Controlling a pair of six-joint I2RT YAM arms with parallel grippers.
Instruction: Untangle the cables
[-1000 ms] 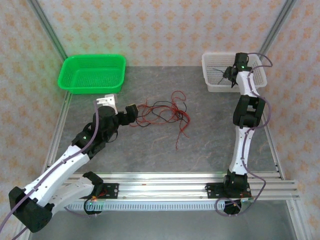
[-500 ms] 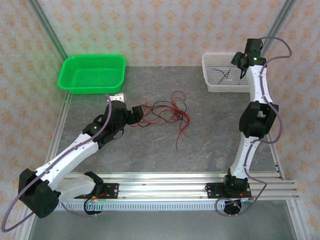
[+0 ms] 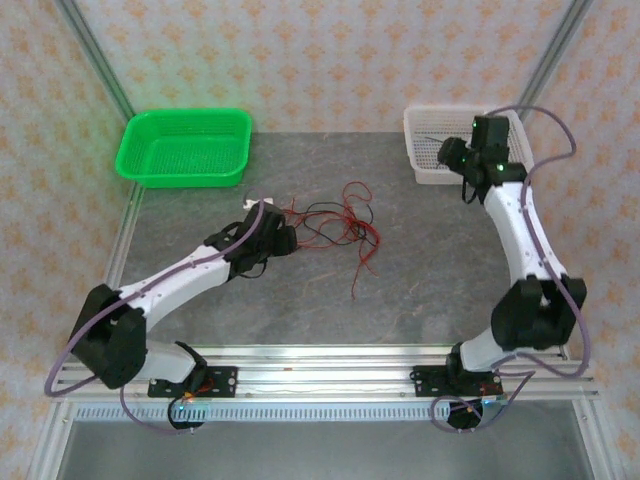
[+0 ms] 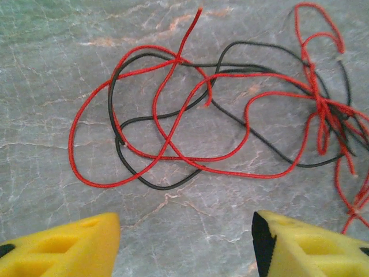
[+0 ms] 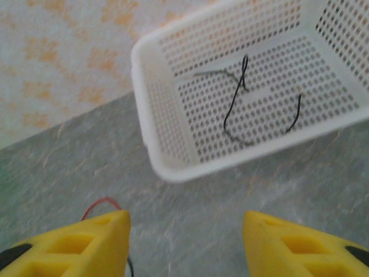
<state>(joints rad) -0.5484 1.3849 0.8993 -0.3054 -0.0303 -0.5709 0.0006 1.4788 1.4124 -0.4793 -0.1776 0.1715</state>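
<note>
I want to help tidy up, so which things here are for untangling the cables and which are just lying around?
For the job:
- tangle of red and black cables on the table
- black cable lying in the white basket
- the white basket holding it

Just lying about:
- green basket, which looks empty

Thin red and black cables [image 3: 325, 222] sprawl in loose loops (knotted tighter rightward) on the table [image 3: 430, 290].
</note>
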